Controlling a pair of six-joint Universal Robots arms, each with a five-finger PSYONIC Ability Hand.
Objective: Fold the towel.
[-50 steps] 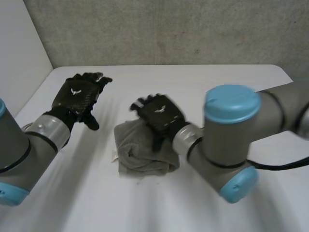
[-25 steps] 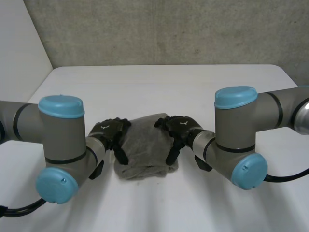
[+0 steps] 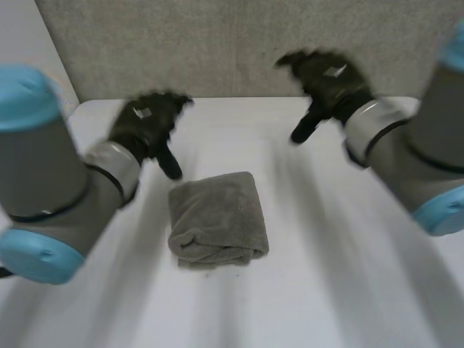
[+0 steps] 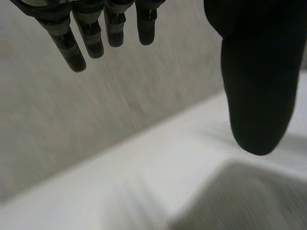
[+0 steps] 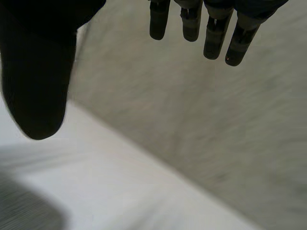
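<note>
— Where's the grey towel [image 3: 216, 217]?
— Folded, lying mid white table [image 3: 341, 283], with a concrete wall [image 3: 232, 43] behind it.
— Hands?
— Left hand [image 3: 141, 123] and right hand [image 3: 330, 76] are beyond it, either side, fingers spread, empty.

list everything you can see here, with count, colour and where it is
towel: 1, grey, folded into a thick block, lying in the middle of the table, touched by neither hand
table: 1, white, under the towel
wall: 1, grey and rough, behind the table's far edge
left arm: 1, grey with a light-blue cap, at the near left side
right arm: 1, grey with a light-blue cap, at the right side
left hand: 1, black, open, in the air beyond the towel's far left corner, holding nothing
right hand: 1, black, open, in the air to the far right of the towel, in front of the wall, holding nothing
</note>
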